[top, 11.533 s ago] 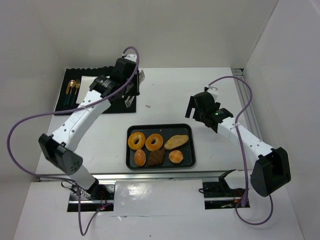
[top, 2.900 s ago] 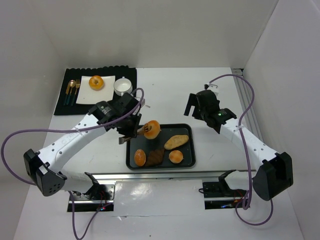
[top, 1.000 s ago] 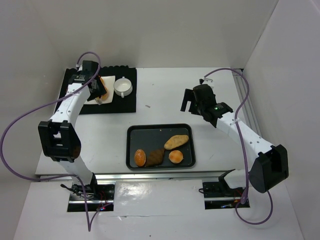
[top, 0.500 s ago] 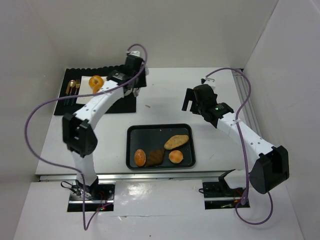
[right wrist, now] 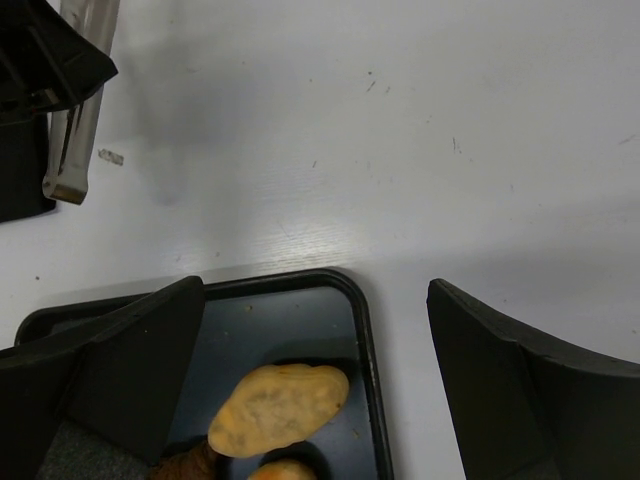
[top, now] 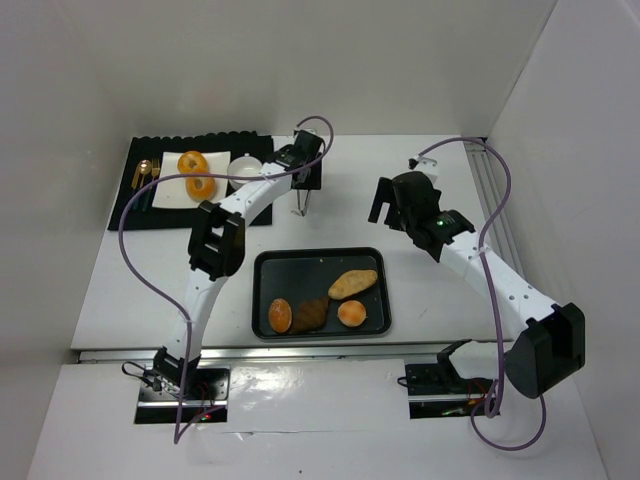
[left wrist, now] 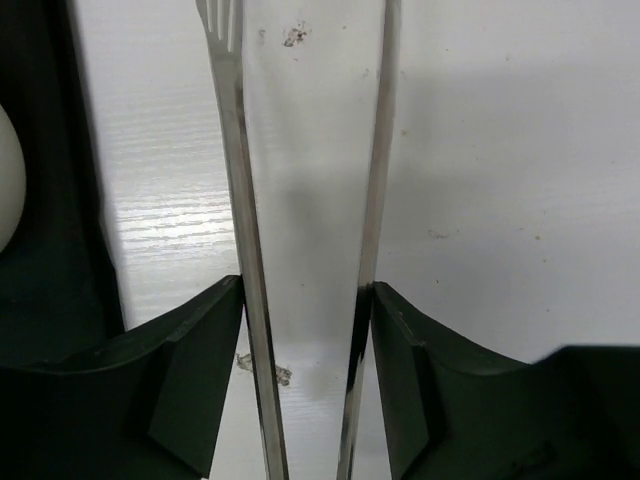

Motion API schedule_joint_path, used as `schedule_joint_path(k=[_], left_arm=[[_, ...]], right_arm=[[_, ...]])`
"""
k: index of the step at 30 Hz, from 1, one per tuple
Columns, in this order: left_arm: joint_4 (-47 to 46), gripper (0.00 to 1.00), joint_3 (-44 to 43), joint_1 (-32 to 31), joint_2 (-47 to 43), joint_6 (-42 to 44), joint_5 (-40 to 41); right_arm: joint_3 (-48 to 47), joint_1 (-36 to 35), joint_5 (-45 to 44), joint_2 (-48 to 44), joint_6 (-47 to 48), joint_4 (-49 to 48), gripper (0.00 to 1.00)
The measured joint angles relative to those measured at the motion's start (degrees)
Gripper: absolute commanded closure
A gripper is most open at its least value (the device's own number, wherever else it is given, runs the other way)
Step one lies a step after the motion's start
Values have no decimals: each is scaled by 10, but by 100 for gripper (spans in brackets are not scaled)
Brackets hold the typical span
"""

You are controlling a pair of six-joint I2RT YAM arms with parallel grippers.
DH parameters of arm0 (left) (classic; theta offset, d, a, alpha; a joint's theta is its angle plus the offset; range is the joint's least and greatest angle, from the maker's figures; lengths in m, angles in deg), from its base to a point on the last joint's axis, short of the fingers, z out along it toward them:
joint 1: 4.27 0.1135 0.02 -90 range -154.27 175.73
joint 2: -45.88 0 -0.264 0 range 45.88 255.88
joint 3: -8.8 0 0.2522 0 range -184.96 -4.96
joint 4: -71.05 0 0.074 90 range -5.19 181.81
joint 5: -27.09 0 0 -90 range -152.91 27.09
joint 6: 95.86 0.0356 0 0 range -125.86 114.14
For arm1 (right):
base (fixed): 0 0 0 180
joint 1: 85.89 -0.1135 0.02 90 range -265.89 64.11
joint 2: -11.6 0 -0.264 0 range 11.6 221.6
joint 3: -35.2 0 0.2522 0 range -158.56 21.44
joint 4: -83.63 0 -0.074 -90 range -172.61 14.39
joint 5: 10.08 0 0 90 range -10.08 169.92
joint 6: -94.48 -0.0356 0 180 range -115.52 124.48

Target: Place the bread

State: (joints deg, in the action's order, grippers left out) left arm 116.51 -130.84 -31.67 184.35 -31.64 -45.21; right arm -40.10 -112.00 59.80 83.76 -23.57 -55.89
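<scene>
Two glazed ring donuts [top: 192, 162] [top: 200, 186] lie on the white plate [top: 166, 194] on the black mat at the back left. My left gripper [top: 303, 178] [left wrist: 307, 290] is part open, holding metal tongs [left wrist: 233, 180], which hang open and empty over bare white table, right of the mat. The tongs also show in the right wrist view [right wrist: 76, 150]. My right gripper [top: 390, 205] [right wrist: 320, 400] is open and empty above the far right corner of the black tray [top: 262, 300] [right wrist: 362, 330]. An oval bread [top: 353, 284] [right wrist: 278, 408] lies in the tray.
The tray also holds a round bun [top: 351, 313], a dark brown bread [top: 311, 315] and a small bun [top: 280, 315]. A white cup [top: 245, 172] and gold cutlery [top: 146, 175] sit on the black mat [top: 130, 215]. White walls enclose the table.
My left arm has swung right from the plate to the white table beyond the mat. Both donuts now lie uncovered on the plate. The right arm has barely moved.
</scene>
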Motion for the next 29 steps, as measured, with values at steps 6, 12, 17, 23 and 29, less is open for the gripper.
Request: schedule_joint_path(k=[6, 12, 17, 23, 29], left_arm=[[0, 9, -4, -1, 2, 2, -13], [2, 1, -3, -4, -5, 3, -23], [9, 1, 14, -6, -62, 3, -29], [27, 1, 130, -10, -244, 2, -43], [33, 1, 303, -13, -449, 1, -57]], right_arm=[[5, 0, 0, 0, -5, 4, 1], [5, 0, 0, 0, -6, 4, 1], [5, 0, 0, 0, -7, 4, 1], [5, 0, -4, 1, -14, 4, 1], [12, 0, -7, 5, -30, 3, 1]])
